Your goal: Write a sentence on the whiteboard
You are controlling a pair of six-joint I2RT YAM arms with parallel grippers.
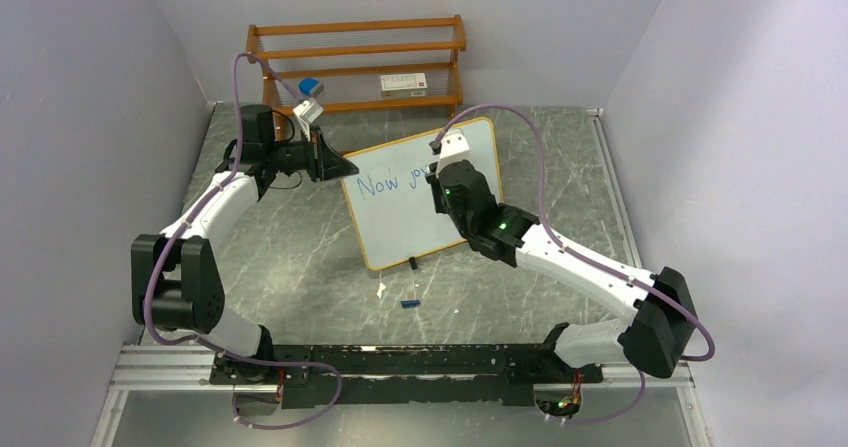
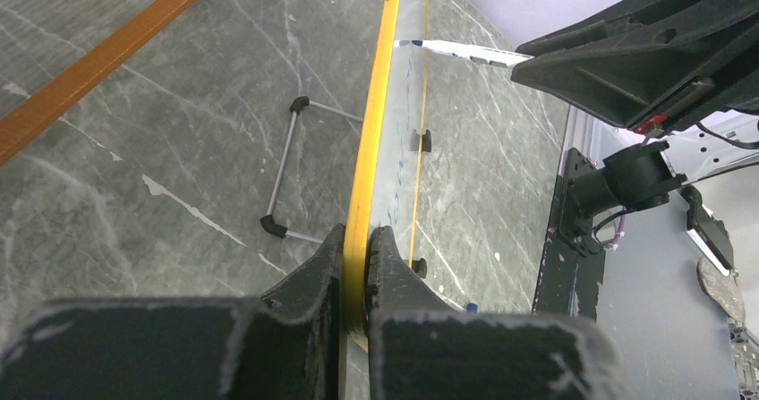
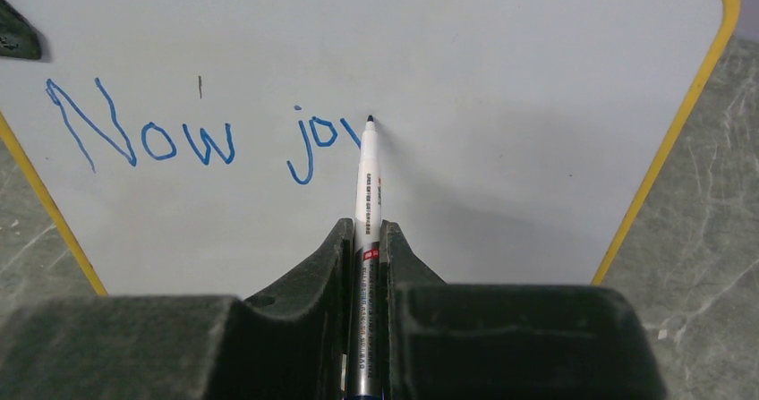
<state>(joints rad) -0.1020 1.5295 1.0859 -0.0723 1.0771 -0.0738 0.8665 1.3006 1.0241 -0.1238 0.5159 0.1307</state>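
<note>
blue sentence [image 3: 208, 142] on whiteboard [image 3: 537, 105]: "now jo", then a partial letter; print on marker [image 3: 367, 194] barrel too small to read.

Even, soft light; near edges perhaps blurred.

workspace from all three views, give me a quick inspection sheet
surface: grey marbled table
job's things: whiteboard standing propped; blue lettering reads "Now jo" plus a started stroke
clutter: small blue cap and white scrap in front of the board
pincers: left pincer shut on the whiteboard's yellow frame; right pincer shut on a marker, tip at the board
cables: purple cables loop off both arms
surroundings: wooden shelf rack at the back wall, holding a blue item and a white box; grey walls
</note>
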